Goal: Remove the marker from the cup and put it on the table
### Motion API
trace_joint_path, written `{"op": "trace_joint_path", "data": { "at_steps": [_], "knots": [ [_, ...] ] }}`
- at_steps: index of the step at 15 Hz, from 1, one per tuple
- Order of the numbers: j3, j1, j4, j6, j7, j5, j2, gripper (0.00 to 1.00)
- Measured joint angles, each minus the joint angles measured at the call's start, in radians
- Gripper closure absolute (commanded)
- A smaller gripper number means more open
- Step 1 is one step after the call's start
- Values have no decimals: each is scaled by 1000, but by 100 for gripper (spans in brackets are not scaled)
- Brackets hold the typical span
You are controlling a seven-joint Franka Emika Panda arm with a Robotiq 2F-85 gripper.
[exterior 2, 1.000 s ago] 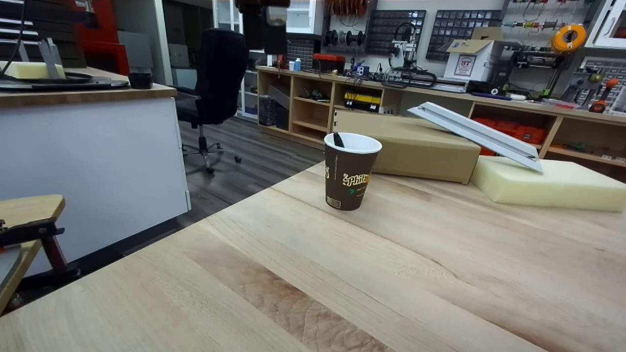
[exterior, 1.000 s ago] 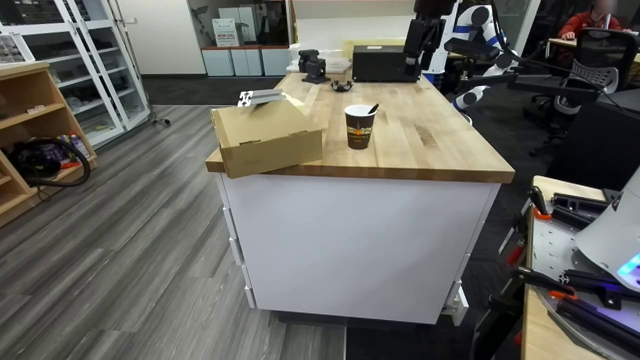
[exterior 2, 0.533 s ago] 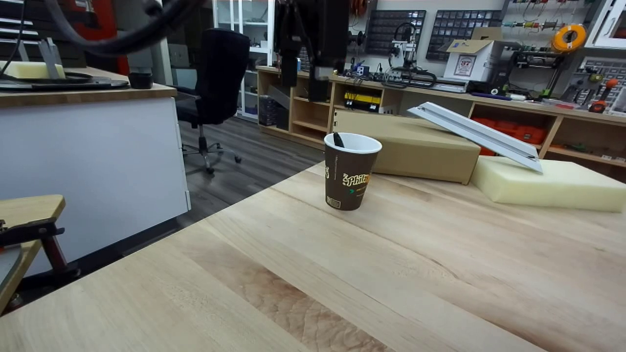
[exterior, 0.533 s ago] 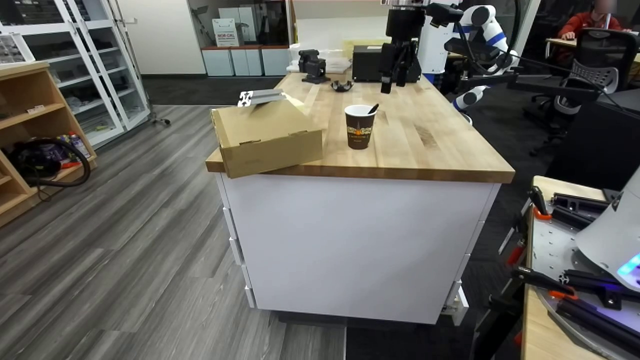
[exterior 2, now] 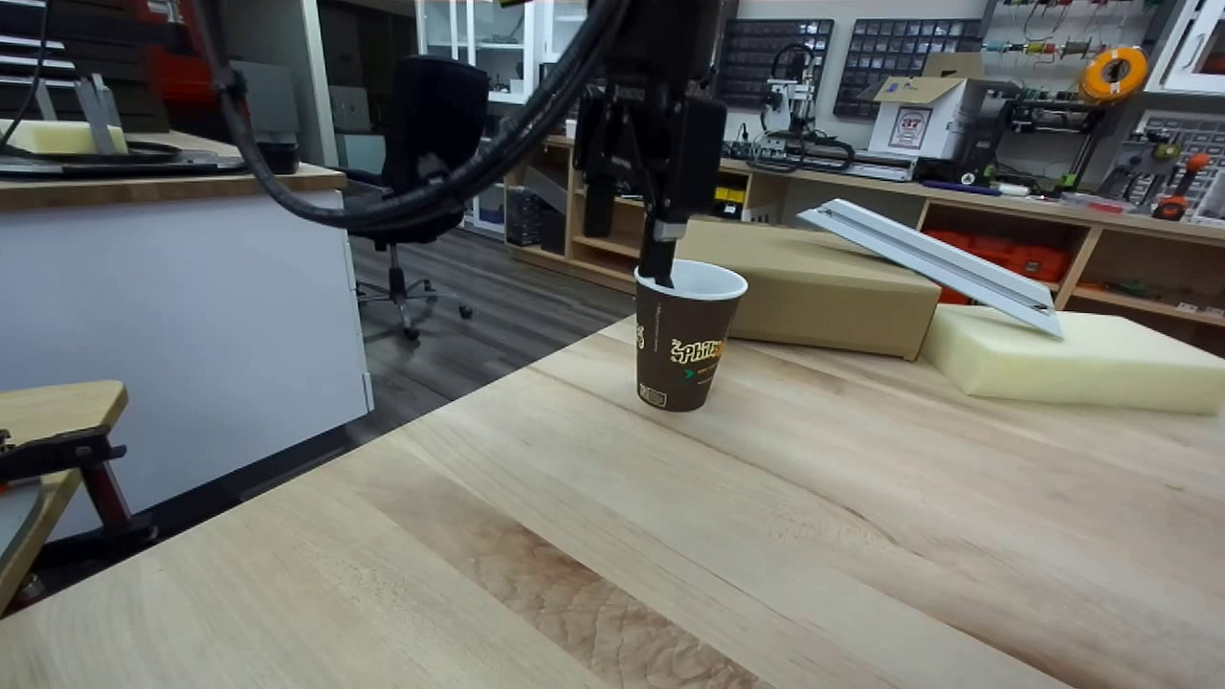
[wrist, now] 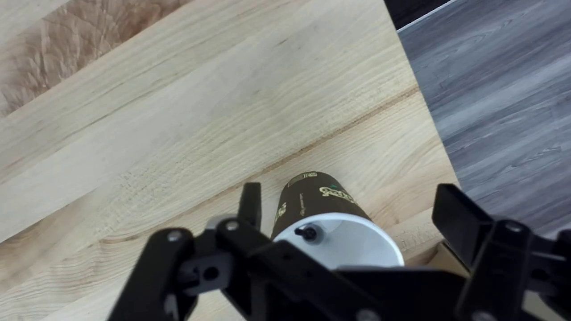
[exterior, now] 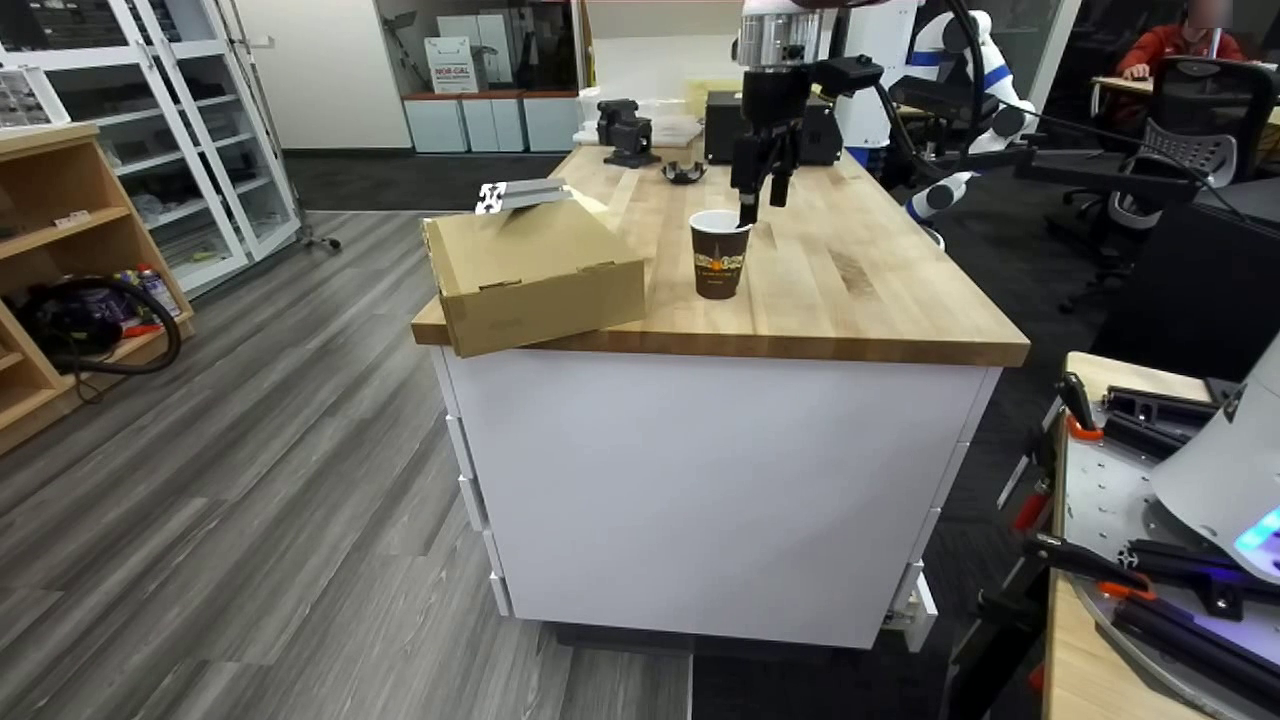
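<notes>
The brown paper cup stands upright on the wooden table (exterior: 880, 310) in both exterior views (exterior: 719, 265) (exterior 2: 681, 349). The cup (wrist: 319, 196) also shows in the wrist view, with its white inside visible. The dark marker (wrist: 308, 232) stands in the cup, leaning at the rim. In the exterior views a gripper finger mostly covers it or blends with it. My gripper (exterior: 763, 207) points down, open and empty, just above the cup. In an exterior view (exterior 2: 628, 249) one fingertip overlaps the cup's rim; contact cannot be told. In the wrist view the fingers stand wide on either side of the cup.
A cardboard box (exterior: 540, 270) lies beside the cup, overhanging the table's corner. A metal profile (exterior 2: 938, 263) rests across the box and a pale foam block (exterior 2: 1072, 368). A black vise (exterior: 628, 135) and a black box (exterior: 722, 125) stand at the table's far end.
My gripper has come down and across from above the far part of the table to the cup, staying open. The cup has not moved.
</notes>
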Motion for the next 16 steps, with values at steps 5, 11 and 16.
{"op": "trace_joint_path", "data": {
  "at_steps": [5, 11, 16],
  "knots": [
    [1, 0, 9, 35, 0, -54, 9, 32],
    [-2, -10, 9, 57, -6, -78, 9, 59],
    [-8, -23, 9, 61, -25, -78, 9, 80]
  ]
}}
